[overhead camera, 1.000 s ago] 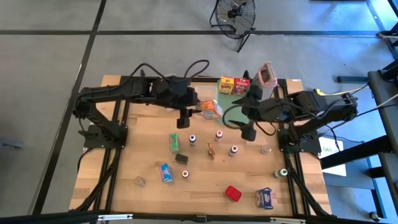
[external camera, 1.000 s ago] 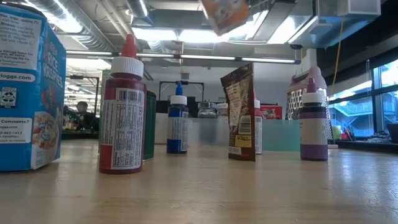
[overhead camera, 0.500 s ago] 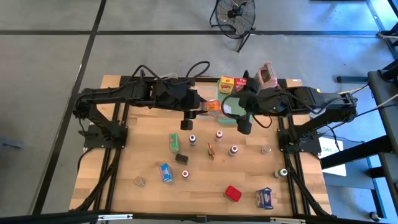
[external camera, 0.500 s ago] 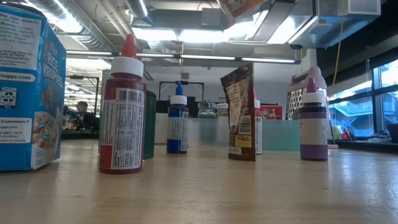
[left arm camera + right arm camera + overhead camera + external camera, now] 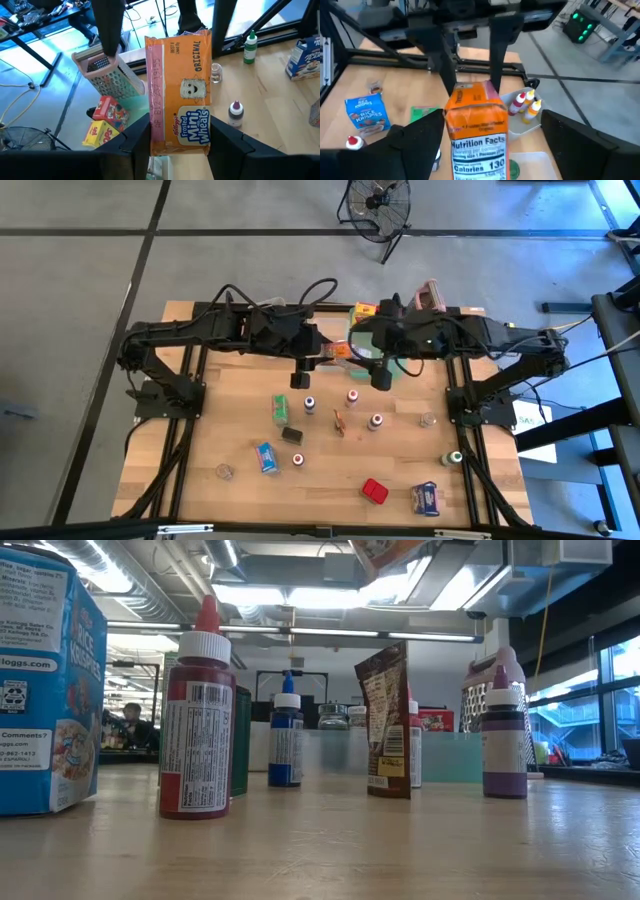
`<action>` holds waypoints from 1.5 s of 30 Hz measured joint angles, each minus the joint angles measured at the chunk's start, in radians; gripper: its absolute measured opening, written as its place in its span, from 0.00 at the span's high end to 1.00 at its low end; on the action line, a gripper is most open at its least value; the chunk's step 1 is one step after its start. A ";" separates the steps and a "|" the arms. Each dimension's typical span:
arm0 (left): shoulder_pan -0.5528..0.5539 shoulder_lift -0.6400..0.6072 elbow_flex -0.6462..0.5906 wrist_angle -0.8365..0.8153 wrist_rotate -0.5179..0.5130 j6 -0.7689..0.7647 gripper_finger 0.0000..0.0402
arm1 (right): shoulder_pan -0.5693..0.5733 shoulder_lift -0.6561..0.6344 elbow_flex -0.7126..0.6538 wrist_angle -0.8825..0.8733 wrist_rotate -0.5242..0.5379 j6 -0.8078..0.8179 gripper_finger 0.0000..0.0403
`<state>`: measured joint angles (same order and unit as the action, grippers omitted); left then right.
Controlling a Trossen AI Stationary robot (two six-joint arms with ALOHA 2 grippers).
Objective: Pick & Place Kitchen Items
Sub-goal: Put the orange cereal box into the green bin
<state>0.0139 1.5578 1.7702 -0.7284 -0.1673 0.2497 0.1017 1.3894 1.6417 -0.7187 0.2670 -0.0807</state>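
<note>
An orange Frosted Mini Wheats box (image 5: 180, 95) hangs in the air above the table's far middle, with my left gripper (image 5: 330, 356) shut on it. In the low view only its lower corner (image 5: 385, 552) shows at the top. My right gripper (image 5: 364, 360) faces the box's other end from the table's right. It is open, and its fingers (image 5: 415, 150) stand wide on either side of the box (image 5: 477, 125), apart from it. Small bottles (image 5: 352, 396), a green packet (image 5: 281, 408) and a blue box (image 5: 266, 456) stand or lie on the wooden table. My left gripper pinches the orange box between its two fingers by the two long side faces (image 5: 154, 135), at the end nearest the wrist. The fingers come from the table's left, slanting a little downward, and lie along the box. The box is lifted clear and sticks out beyond the fingertips.
A grey grater with a pink rim (image 5: 428, 298) and small yellow and red boxes (image 5: 375, 312) stand at the far edge beside a teal tray (image 5: 137, 105). A clear bin holds bottles (image 5: 525, 107). A red packet (image 5: 374, 491) and a blue box (image 5: 427, 498) lie near the front edge.
My right gripper has swung toward the table's left, up to the free end of the orange box, and has stayed open. My left gripper has tipped up a little with the box and kept its hold.
</note>
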 joint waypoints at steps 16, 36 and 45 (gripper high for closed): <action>0.000 0.000 0.000 -0.008 0.000 0.000 0.62 | -0.020 0.070 -0.001 0.050 -0.088 -0.058 0.17; 0.001 0.000 0.000 -0.050 -0.033 0.009 0.62 | -0.020 0.069 -0.001 0.020 -0.087 -0.077 0.17; 0.002 0.000 0.000 -0.050 -0.032 0.024 0.62 | -0.020 0.069 -0.001 0.020 -0.087 -0.081 0.17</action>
<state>0.0158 1.5578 1.7699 -0.7784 -0.1993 0.2734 0.0818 1.4586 1.6409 -0.6991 0.1795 -0.1616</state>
